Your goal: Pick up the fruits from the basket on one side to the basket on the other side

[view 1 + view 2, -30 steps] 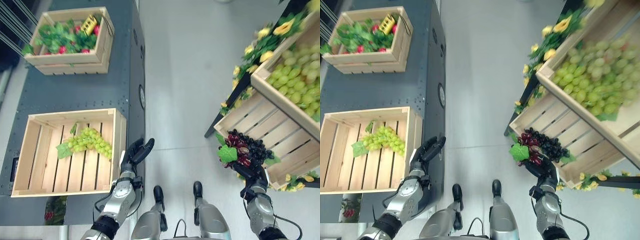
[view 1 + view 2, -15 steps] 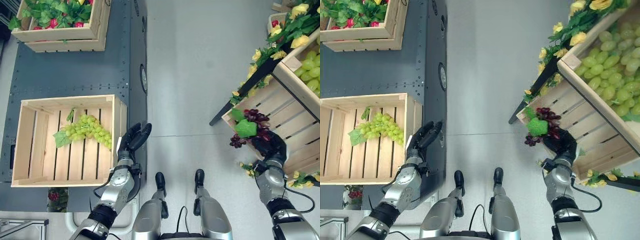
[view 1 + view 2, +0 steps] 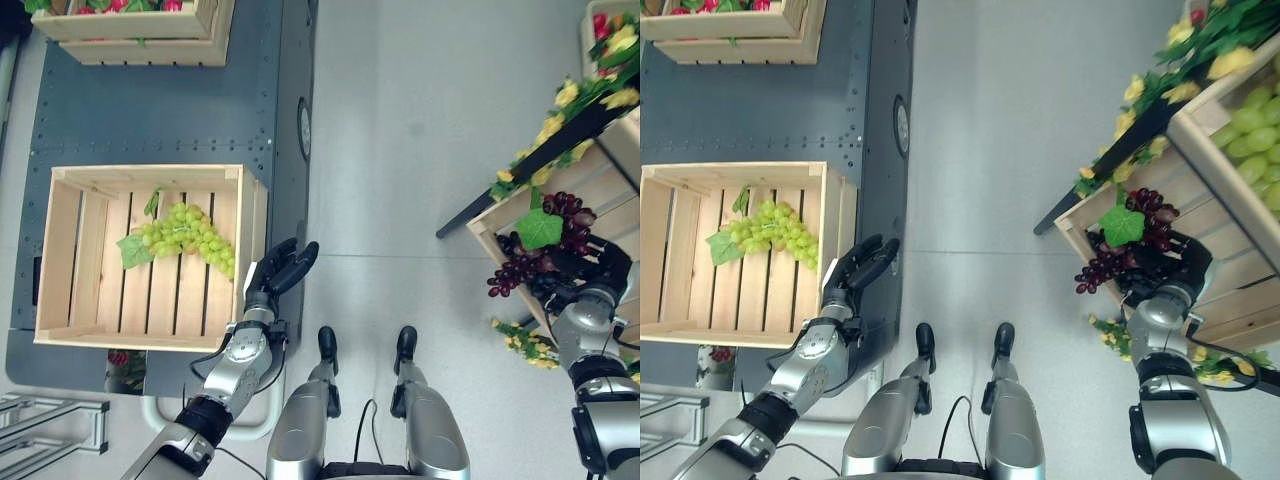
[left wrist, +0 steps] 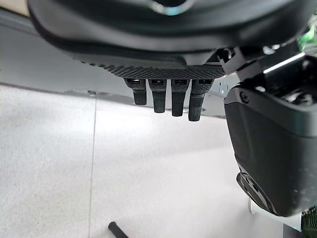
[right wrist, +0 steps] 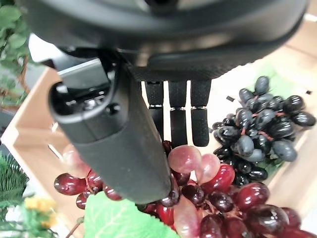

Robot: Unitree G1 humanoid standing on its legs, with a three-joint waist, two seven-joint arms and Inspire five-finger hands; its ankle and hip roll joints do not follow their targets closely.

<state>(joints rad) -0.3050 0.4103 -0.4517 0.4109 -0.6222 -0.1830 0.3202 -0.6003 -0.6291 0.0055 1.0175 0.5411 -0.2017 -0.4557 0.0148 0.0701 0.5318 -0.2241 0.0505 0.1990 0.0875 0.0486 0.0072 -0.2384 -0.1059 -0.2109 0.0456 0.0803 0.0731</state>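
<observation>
My right robot hand (image 3: 1165,268) was curled around a bunch of red grapes (image 3: 1120,245), and I held it just at the front edge of the wooden crate on my right (image 3: 1230,275). A big green leaf (image 3: 1122,225) sat on top of the bunch. The bunch hung long, with its loose end pointing out over the grey floor (image 3: 1000,150) toward my middle. In my right wrist view the red grapes (image 5: 208,193) lay under my fingers (image 5: 178,121), and a bunch of black grapes (image 5: 262,126) was down in the crate past them. My left robot hand (image 3: 277,275) was empty. Its fingers were relaxed and a little bent, and it hung beside the near right corner of the wooden crate on my left (image 3: 60,250). That crate sat on the dark bench (image 3: 150,110) and had one bunch of green grapes (image 3: 185,235) in it. I think the red grapes had to go in the right crate, not there. The crate lay far off to my left, across the floor from my right robot hand. My left robot hand was much nearer to it, but my right robot hand had the fruit, so I think I needed to stay at the right crate. Another crate with red fruit and leaves (image 3: 130,20) stood further back on the bench.
</observation>
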